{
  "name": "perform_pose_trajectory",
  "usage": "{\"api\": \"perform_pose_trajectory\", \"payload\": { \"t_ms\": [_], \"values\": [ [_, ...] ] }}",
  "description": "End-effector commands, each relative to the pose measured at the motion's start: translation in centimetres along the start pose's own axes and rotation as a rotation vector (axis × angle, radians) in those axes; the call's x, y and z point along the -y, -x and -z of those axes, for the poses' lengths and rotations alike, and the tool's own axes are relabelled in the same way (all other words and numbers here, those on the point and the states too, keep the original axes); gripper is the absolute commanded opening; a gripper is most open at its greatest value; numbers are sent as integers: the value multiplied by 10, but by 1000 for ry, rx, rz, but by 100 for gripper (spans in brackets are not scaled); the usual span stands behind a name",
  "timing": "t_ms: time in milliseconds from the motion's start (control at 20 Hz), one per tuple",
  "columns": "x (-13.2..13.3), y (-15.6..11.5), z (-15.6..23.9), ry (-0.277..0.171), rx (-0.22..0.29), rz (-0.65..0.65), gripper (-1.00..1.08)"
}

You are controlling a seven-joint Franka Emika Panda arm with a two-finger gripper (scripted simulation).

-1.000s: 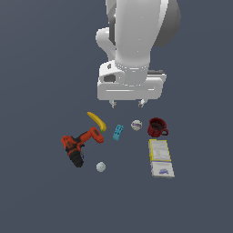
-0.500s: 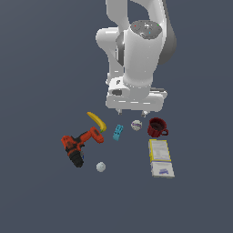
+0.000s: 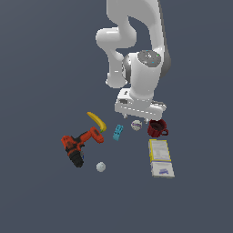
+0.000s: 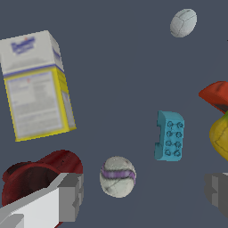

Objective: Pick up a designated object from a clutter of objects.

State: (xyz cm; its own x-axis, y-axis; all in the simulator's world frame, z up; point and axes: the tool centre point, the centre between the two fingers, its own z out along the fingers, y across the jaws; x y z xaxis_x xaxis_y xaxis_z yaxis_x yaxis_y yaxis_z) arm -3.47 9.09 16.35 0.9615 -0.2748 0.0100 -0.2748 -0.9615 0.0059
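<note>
A: Why do we hang the gripper [image 3: 139,119] over this spot and not over the white lump [image 3: 101,167]?

B: Our target is the ball [image 4: 118,176], whitish-grey with a purple band. It lies on the floor between the red mug [image 4: 38,180] and the teal block [image 4: 169,135]. In the exterior view the mug sits at its 3 o'clock and the block at its 9 o'clock. We judge the hand is not yet lined up above it for a straight descent.

A: And the jaws?

B: They stand wide apart, one finger [image 4: 69,196] near the mug side, the other [image 4: 218,191] far across. They hold nothing and touch nothing. The ball lies between them, nearer the mug-side finger.

A: Any hazard?

B: The mug is just beside the ball; that finger could strike it. The box [image 4: 35,84], banana [image 3: 97,121] and drill [image 3: 80,144] lie apart.
</note>
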Motion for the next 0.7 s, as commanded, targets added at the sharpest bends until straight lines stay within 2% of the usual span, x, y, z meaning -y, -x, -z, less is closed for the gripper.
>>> {"api": "perform_pose_trajectory", "payload": {
  "t_ms": [0, 650],
  "values": [
    [4, 12, -18, -1, 1, -46, 100],
    [12, 55, -71, -4, 9, -194, 100]
  ]
}}
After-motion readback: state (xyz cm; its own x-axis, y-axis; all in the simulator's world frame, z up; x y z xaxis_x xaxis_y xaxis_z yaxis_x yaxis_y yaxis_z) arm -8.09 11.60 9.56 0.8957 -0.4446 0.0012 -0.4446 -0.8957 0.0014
